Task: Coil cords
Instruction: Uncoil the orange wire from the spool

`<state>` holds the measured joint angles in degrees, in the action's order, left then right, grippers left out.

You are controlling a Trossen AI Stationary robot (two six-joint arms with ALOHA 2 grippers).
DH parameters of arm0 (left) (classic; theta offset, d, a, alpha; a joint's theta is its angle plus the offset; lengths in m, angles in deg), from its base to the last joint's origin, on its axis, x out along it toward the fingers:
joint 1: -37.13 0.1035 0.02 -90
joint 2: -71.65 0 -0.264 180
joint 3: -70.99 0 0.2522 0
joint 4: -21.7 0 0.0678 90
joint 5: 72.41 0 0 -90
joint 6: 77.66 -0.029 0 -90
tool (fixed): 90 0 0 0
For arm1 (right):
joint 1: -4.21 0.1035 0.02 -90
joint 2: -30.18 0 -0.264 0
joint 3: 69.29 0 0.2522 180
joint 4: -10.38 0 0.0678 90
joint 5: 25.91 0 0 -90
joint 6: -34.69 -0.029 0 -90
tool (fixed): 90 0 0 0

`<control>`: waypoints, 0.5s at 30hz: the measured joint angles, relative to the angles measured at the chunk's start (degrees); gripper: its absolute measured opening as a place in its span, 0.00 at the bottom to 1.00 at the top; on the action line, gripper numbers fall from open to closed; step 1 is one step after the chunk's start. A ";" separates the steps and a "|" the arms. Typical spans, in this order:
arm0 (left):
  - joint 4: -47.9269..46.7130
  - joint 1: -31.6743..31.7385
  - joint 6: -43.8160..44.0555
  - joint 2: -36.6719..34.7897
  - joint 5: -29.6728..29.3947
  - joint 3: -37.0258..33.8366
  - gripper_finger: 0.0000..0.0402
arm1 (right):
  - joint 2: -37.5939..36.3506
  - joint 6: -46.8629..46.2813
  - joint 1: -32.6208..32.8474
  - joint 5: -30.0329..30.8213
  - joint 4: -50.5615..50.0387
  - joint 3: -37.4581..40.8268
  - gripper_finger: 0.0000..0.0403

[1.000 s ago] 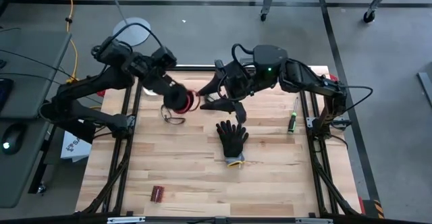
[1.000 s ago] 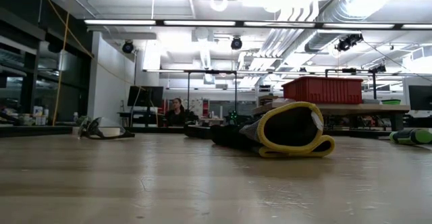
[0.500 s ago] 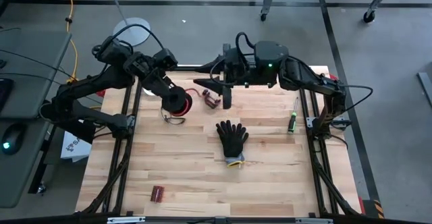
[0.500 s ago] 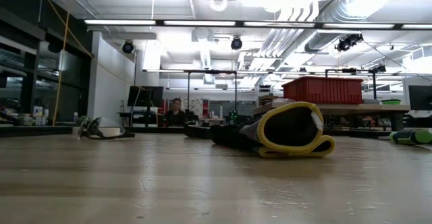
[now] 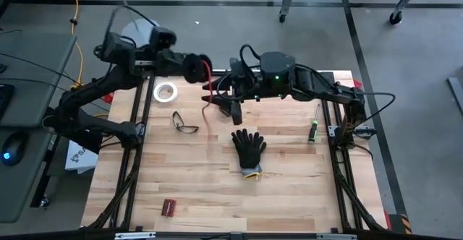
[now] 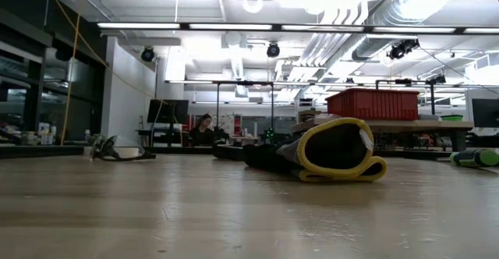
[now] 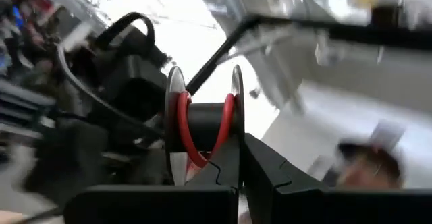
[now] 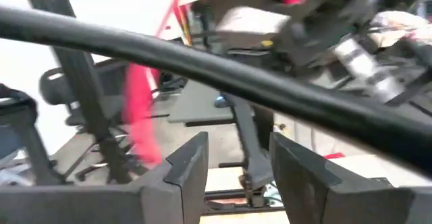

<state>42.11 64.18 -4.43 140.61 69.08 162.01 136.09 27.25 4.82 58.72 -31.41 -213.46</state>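
The small black round spool (image 5: pixel 192 68) wound with thin red cord (image 5: pixel 208 88) is partly masked from above by the left gripper (image 5: pixel 187 67), whose fingers are pinched shut on the spool's flange; the left wrist view shows the dark fingers (image 7: pixel 226 170) meeting at the rim, with the spool (image 7: pixel 202 133) and its red windings (image 7: pixel 183 133) just beyond. A loose length of cord hangs from the spool down toward the table. The right wrist view is smeared: a pink-red streak (image 8: pixel 142 123) runs beside that arm's fingers (image 8: pixel 185 166), and whether it touches them cannot be told. The right gripper (image 5: pixel 233 104) hovers just right of the hanging cord, its fingers standing apart with nothing visibly between them.

A second ago the spool was already held high over the wooden table near the clear safety glasses (image 5: pixel 184 123); it has since been carried back past the table's far edge, uncovering a white tape ring (image 5: pixel 166 91) behind the glasses. The right gripper has barely moved from its place behind the black knitted glove (image 5: pixel 249 148).

The pale wood-plank table (image 5: pixel 289 189) also carries a green-handled screwdriver (image 5: pixel 314 129) well right of the glove and a small dark red object (image 5: pixel 168 207) near the front left. The low view shows the glove's yellow-trimmed cuff (image 6: pixel 339 150), a workshop with ceiling lights and a red bin (image 6: pixel 374 103) behind, and a seated person (image 6: pixel 204 129) far off.
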 joint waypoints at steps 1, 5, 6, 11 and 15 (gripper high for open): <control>-0.34 1.12 -1.92 -0.41 3.29 0.00 0.00 | -0.43 -0.07 0.00 -1.13 -0.01 0.00 0.37; -6.35 3.47 -3.24 -1.62 9.59 0.00 0.00 | -2.25 -0.11 0.02 -2.48 1.27 -0.04 0.37; -7.48 3.66 -3.37 -1.70 10.41 -0.01 0.00 | -2.42 -0.07 0.19 -2.46 1.63 -0.04 0.37; -11.74 3.50 -3.24 -2.27 15.57 0.00 0.00 | -2.83 -0.07 0.20 -2.59 7.23 -0.02 0.37; -17.25 1.90 -3.38 -2.07 15.79 -0.04 0.00 | -2.95 -0.24 0.18 -2.68 10.41 -0.02 0.37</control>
<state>24.86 66.08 -7.81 138.53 84.88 161.97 133.13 27.01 4.99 56.04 -20.99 -213.48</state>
